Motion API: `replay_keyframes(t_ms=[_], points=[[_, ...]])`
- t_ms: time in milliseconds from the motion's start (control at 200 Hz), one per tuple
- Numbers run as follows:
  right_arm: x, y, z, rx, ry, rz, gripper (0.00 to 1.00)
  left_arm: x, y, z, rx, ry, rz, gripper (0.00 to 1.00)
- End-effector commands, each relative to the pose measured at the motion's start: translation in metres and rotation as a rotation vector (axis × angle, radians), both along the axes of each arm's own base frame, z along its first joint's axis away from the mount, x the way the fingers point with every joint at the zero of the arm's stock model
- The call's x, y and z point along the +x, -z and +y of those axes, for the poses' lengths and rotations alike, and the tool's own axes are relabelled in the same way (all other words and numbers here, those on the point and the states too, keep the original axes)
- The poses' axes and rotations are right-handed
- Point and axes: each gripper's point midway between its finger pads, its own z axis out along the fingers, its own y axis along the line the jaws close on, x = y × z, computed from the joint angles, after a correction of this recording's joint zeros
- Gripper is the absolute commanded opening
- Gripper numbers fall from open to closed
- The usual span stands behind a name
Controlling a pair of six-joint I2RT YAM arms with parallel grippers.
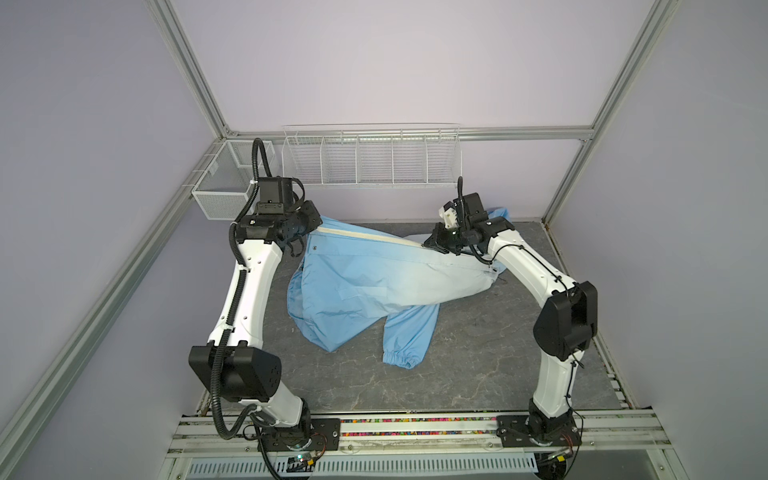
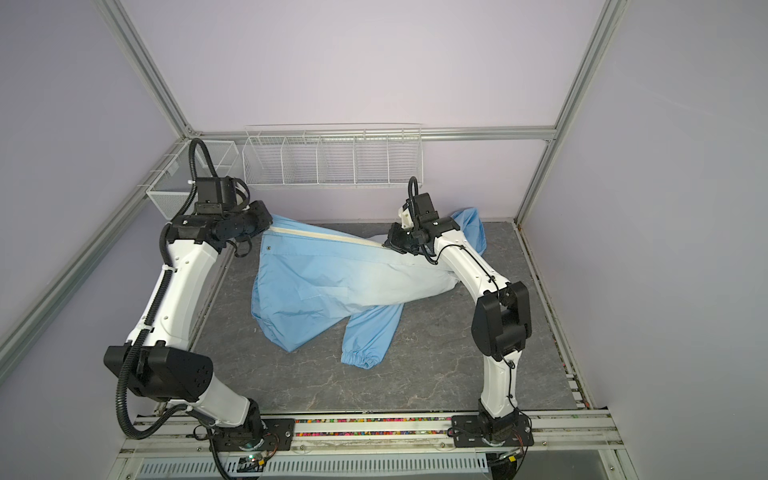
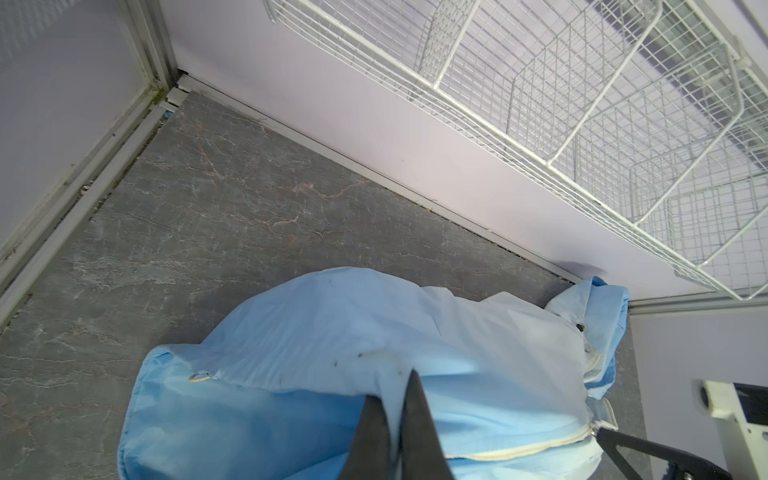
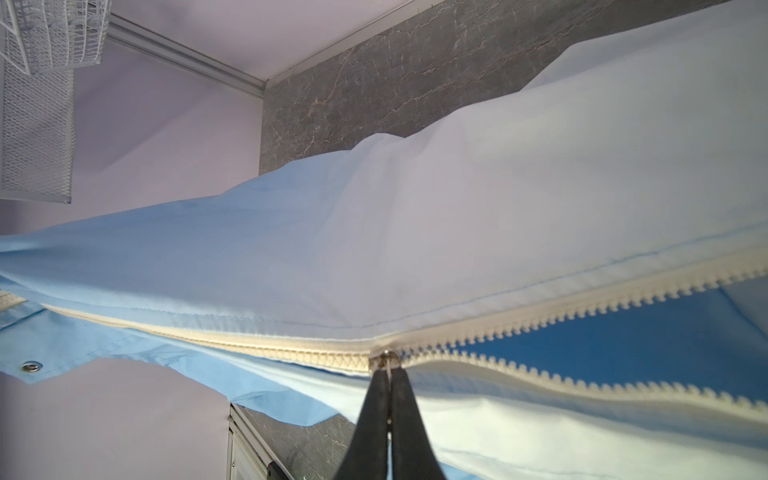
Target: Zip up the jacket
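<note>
The jacket (image 1: 374, 282) is held stretched at the rear of the counter (image 1: 457, 353), with its body and one cuffed sleeve (image 1: 401, 359) draped down onto the surface. The left fingers (image 3: 374, 436) are seen pressed together on the fabric edge by the closed end of the zipper (image 1: 365, 237). The right fingers (image 4: 374, 415) are clamped on the thin metal pull tab (image 4: 388, 368) of the slider (image 4: 386, 356). Behind the slider the teeth are meshed (image 4: 249, 345); ahead of it two rows (image 4: 582, 316) are spread apart over darker blue lining, so part of the run appears unfinished. The chief risk is judged to be a slipped tab, since only a narrow sliver of metal is gripped and a pull angled off the zipper line could draw it out. A jam could also be caused if the thin lining or the loose flap beside the lower row (image 4: 582, 380) is drawn into the slider. If the fabric is released by the left fingers, tension would be lost and the slider would merely drag the jacket along. The open rows also diverge, and misaligned teeth could be forced if they are not brought together ahead of the slider.
</note>
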Motion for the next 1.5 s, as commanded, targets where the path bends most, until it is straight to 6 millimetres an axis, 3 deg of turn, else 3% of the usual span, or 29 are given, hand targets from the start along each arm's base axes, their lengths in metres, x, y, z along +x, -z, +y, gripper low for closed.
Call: replay_keyframes(t_ms=[0,895,1500], points=[[0.003,0.021,-0.023,-0.066,0.040,0.045,0.07,-0.004,-0.038,0.034,0.085,-0.116,-0.095,0.00],[0.003,0.020,-0.032,-0.062,0.043,0.050,0.08,-0.003,-0.025,0.071,0.296,-0.231,0.007,0.00],[0.003,0.020,-0.035,-0.067,0.049,0.053,0.08,-0.009,-0.027,0.099,0.501,-0.288,0.045,0.00]])
